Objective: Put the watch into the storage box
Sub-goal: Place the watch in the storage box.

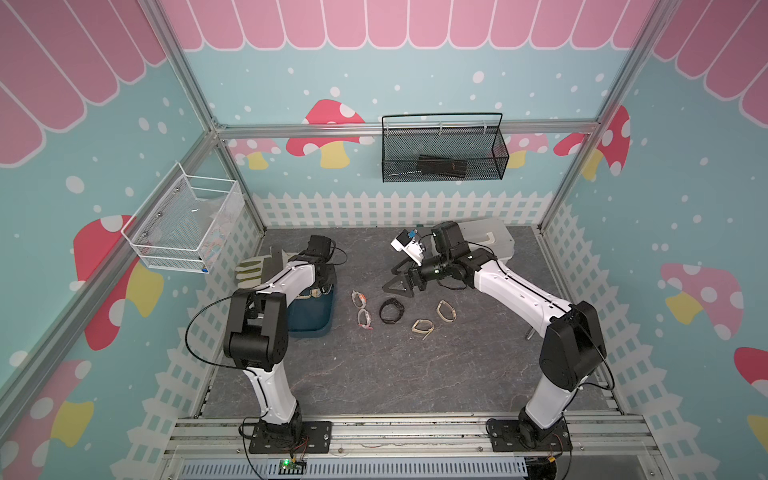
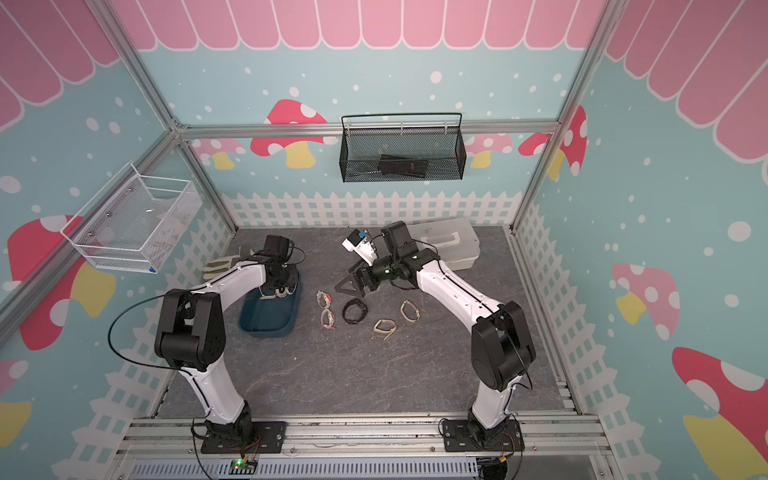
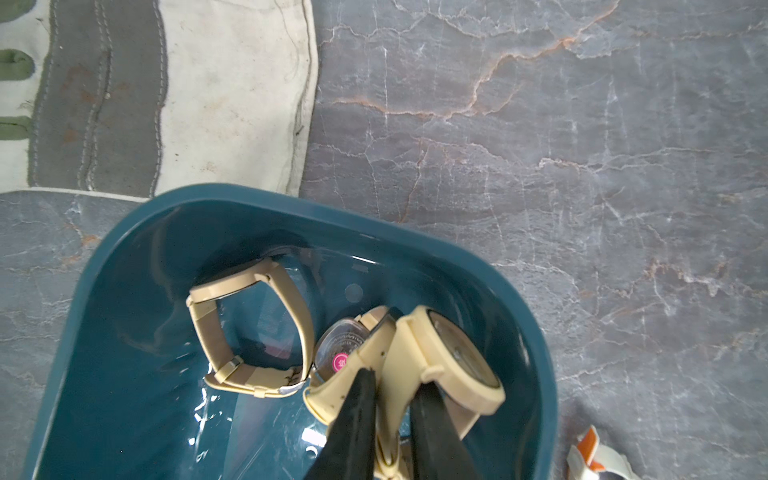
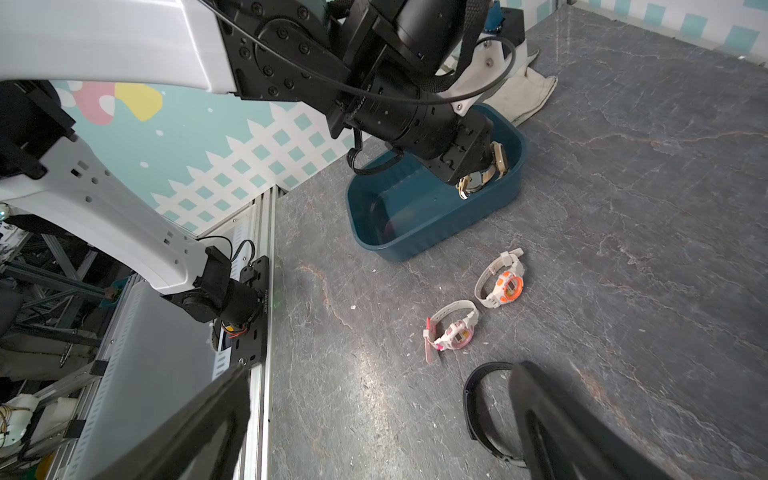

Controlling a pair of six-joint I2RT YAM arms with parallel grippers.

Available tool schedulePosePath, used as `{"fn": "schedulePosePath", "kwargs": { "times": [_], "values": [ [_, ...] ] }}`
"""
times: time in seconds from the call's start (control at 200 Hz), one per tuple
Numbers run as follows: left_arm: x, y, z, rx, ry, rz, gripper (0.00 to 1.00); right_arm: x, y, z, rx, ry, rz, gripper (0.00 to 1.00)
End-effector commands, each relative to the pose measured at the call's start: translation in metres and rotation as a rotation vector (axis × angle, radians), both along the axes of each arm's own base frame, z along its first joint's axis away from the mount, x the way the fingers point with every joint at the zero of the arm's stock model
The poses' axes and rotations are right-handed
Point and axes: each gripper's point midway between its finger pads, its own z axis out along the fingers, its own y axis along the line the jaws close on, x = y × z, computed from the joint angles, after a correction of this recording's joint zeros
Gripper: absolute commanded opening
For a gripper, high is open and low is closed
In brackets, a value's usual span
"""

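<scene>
The dark teal storage box [image 1: 311, 318] [image 2: 270, 318] [image 3: 374, 224] [image 4: 436, 232] sits at the table's left. My left gripper [image 3: 395, 380] [image 1: 320, 291] [image 4: 473, 166] reaches down inside it, its two black fingers closed on the strap of a beige watch [image 3: 453, 357] held tilted above the floor. Another beige watch [image 3: 249, 332] and a clear-faced one [image 3: 340, 353] lie in the box. My right gripper [image 4: 382, 370] [image 1: 399, 282] [image 2: 353, 282] hangs wide open and empty high above and slightly behind a black watch [image 4: 482, 407] [image 1: 390, 311] on the table.
A white-orange watch [image 4: 500, 286], a white-pink watch [image 4: 453, 332] and two beige watches [image 1: 445, 311] [image 1: 422, 327] lie mid-table. A work glove [image 3: 166, 95] lies behind the box. A white lidded case [image 1: 486, 239] stands back right. Mesh baskets [image 1: 444, 153] [image 1: 187, 224] hang on the walls.
</scene>
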Motion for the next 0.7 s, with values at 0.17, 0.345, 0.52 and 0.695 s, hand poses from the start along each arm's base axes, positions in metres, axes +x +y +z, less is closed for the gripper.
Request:
{"fn": "schedulePosePath", "kwargs": {
  "times": [0.17,0.345,0.52,0.695],
  "values": [
    [0.003,-0.003,0.012,0.028,-0.008,-0.025,0.25,0.003,-0.004,-0.004,-0.028,-0.012,-0.022,0.99],
    [0.002,-0.002,0.025,0.033,-0.034,-0.025,0.27,0.003,-0.006,-0.007,-0.037,-0.002,-0.032,0.99],
    [0.002,-0.004,0.038,0.023,-0.065,-0.029,0.29,0.006,-0.011,-0.009,-0.048,0.005,-0.054,0.99],
    [0.0,-0.008,0.063,0.002,-0.121,-0.036,0.3,0.019,-0.028,-0.025,-0.125,0.051,-0.135,0.99]
  ]
}}
